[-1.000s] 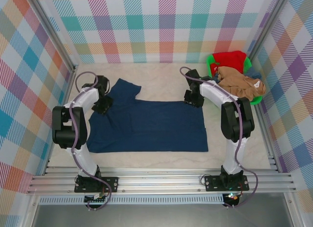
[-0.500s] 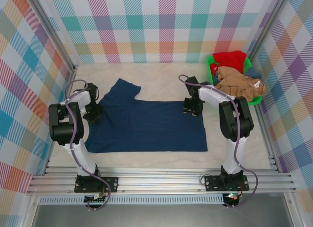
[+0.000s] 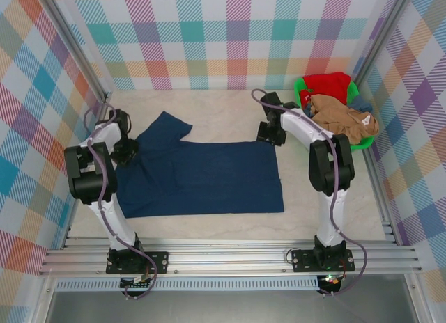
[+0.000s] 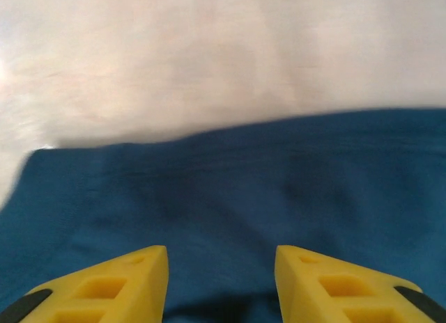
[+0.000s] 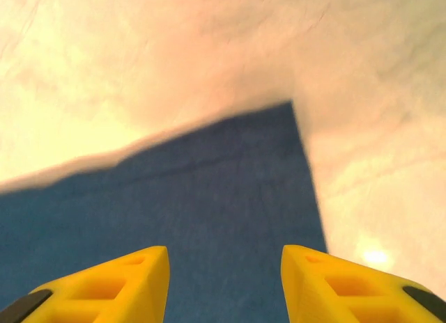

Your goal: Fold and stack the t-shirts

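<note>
Navy t-shirt (image 3: 202, 177) spread flat on table (image 3: 230, 114), left pincer (image 3: 125, 152) released at its left edge, right pincer (image 3: 270, 134) released at its far-right corner (yellow fingers (image 5: 111, 285) apart over cloth), red t-shirt (image 3: 327, 83) and tan t-shirt (image 3: 341, 121) in green basket (image 3: 301, 100) far right

From the top, looking steeply down from above and behind the arm bases (image 3: 136, 259), far enough back to take in the whole worktop (image 3: 223, 114). From the left wrist, peering close and low past the left tool (image 4: 221, 257) onto the left edge of the navy shirt (image 4: 279, 191); from the right wrist, equally close past the right tool (image 5: 224, 257) onto the shirt's far right corner. Shared with the top view: those two patches of shirt and the pale worktop just beyond.
</note>
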